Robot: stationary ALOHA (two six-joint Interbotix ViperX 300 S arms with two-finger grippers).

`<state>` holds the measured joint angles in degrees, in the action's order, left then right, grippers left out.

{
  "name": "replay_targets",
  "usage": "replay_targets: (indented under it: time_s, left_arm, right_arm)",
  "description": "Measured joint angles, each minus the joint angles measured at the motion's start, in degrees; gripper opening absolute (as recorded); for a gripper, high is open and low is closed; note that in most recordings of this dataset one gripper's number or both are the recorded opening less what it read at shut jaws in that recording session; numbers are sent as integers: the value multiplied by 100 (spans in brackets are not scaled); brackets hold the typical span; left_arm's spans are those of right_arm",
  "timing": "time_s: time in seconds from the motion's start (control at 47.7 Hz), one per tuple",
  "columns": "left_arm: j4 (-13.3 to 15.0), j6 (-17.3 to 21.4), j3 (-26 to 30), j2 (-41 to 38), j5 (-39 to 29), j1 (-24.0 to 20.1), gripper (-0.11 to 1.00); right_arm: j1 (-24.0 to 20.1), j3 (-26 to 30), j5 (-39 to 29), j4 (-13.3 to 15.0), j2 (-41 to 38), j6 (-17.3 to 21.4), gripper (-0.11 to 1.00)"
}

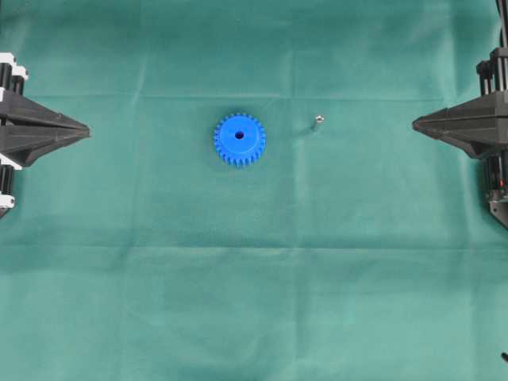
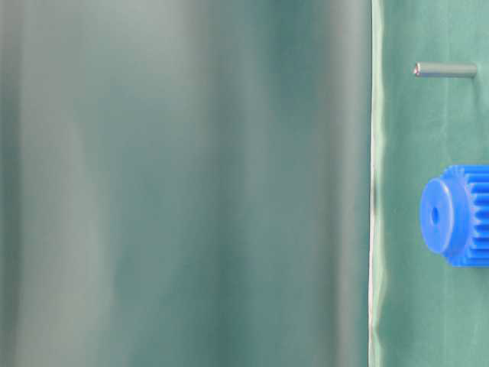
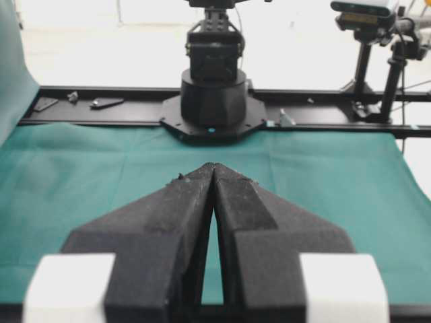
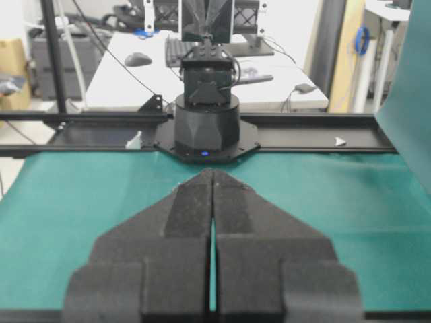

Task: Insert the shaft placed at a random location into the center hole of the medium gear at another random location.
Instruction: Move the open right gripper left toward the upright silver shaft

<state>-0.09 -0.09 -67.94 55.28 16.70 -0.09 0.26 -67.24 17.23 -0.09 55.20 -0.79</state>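
While both pincers (image 3: 213, 168) (image 4: 213, 173) sit closed, empty; toothed blue gear (image 1: 239, 139) flat; slim metal shaft (image 1: 317, 122) beside.

My left gripper (image 1: 86, 132) sat at the far left edge of the overhead view, tips pointing right toward the middle, fingers pressed together w/ nothing between them. My right gripper (image 1: 415, 124) mirrored it at the right edge, tips pointing left, also closed & empty. Both arms were pulled back to their sides, well apart. In each wrist view the black finger pads (image 3: 195, 208) met at a point, approx. level, aimed at the opposite arm's base.
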Motion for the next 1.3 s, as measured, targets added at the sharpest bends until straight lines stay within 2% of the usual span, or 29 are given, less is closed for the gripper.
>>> replay_targets:
  time_s: [0.105,0.357,0.399,0.504,0.713,0.755,0.881,1.049,1.301]
  left_arm:
    - [-26,0,62,-18,-114,9,0]
    - [-53,-9,88,-18,-176,18,0]
    - [-53,-9,88,-18,-176,26,0]
    - [-53,-9,88,-18,-193,18,0]
    - [-53,-9,88,-26,-193,26,0]
    - [-53,-9,88,-26,-193,26,0]
    - [-53,-9,88,-26,-202,26,0]
    - [-62,-9,88,-26,-229,26,0]
    - [-53,-9,88,-26,-229,26,0]
  right_arm:
    - [79,0,-97,9,-18,0,1]
    - [615,0,-149,9,-193,-9,1]
    - [668,9,-141,9,-255,-9,4]
    - [756,-9,0,9,-510,-9,24]
    - [993,-123,580,18,-1529,-18,86]
    - [1063,-158,738,18,-1784,-62,91]
    - [1230,-211,1274,18,-2575,-176,81]
    - [1415,-211,1969,9,-3612,-193,83]
    - [1468,-158,2813,-18,-4957,-193,83]
